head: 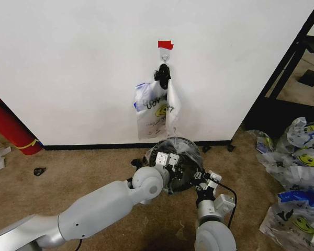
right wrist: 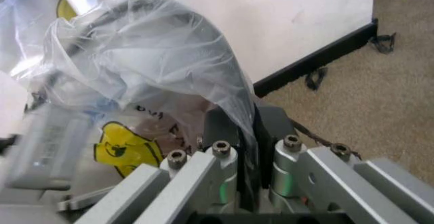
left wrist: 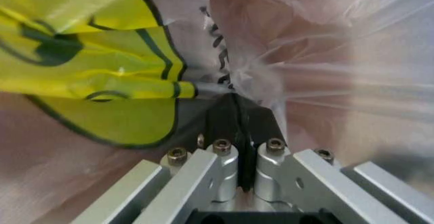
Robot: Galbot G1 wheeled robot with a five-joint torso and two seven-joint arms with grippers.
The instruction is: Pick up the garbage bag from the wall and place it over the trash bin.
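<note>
While both grippers, left gripper (left wrist: 239,109) and right gripper (right wrist: 247,127), pinch the garbage bag (head: 174,149) at lower centre over the trash bin (head: 188,180), its thin, slippery film looks tear-prone; hems grip best.

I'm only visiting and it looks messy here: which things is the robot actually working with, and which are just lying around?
In use:
- garbage bag, pinched by left gripper and right gripper
- trash bin beneath it
- wall

Lying about:
- bags on the wall hook
- bag pile
- red cylinder
</note>
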